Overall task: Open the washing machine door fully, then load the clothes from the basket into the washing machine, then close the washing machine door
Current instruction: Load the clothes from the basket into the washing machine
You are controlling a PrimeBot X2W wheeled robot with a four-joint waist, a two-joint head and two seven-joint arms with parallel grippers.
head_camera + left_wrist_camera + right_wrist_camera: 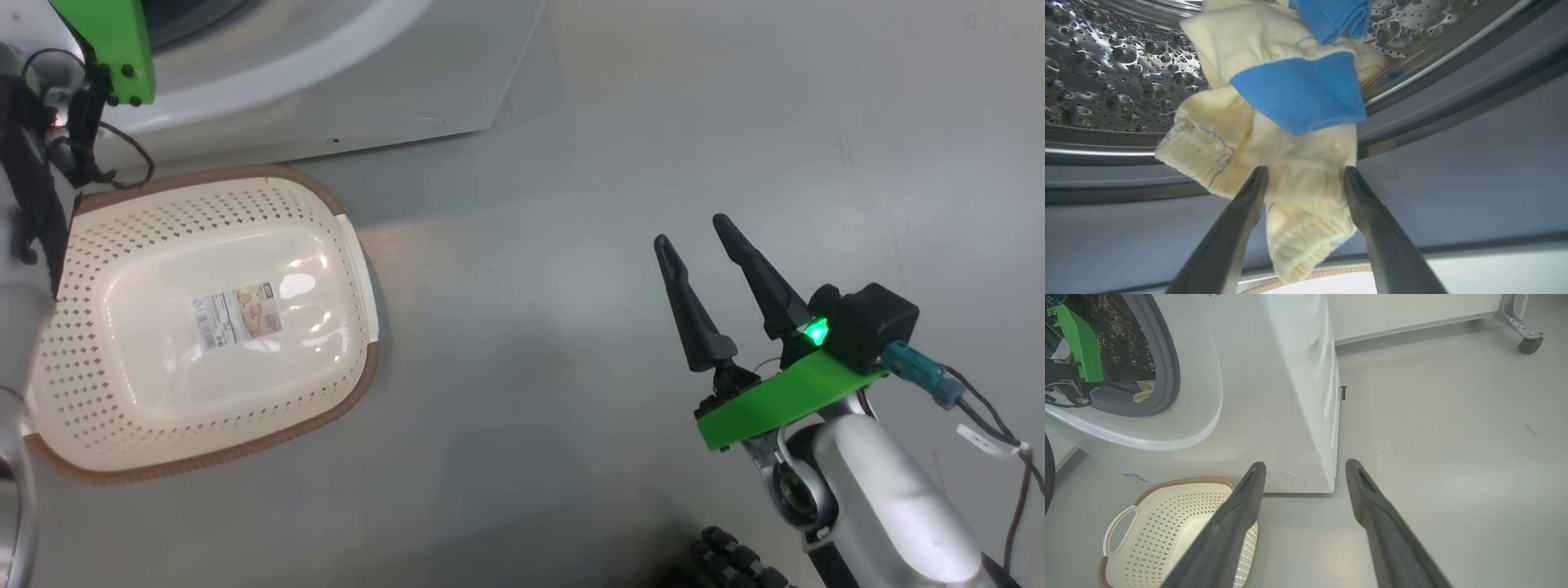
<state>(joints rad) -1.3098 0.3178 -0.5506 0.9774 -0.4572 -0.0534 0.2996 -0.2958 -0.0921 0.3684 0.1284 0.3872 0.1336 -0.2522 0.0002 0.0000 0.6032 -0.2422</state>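
Left gripper (1305, 169): jaws wide, inside the mouth of the washing machine (1274, 396). The clothes (1249, 134) sit right at the tips and between them, not pinched. It's a pale yellow bundle with a blue piece (1302, 92) on top, just beyond the tips. The bundle is draped over the front lip of the steel drum (1106, 81). Its upper part lies in the drum past the jaws. Its ribbed lower end hangs down between the two fingers towards the wrist. From the right wrist view, a scrap of yellow shows on the grey gasket (1167, 367), next to the left arm's green bracket (1081, 343).

Right gripper (691, 230): jaws wide too, only bare floor (571, 408) between them, hanging above it. The machine's front corner stands ahead of these jaws and to their left. The basket (82, 392) sits on the floor well apart to their left, up against the base of the machine. The label sticker (238, 317) on the basket floor is in plain sight. In the right wrist view the basket rim lies behind the left finger.
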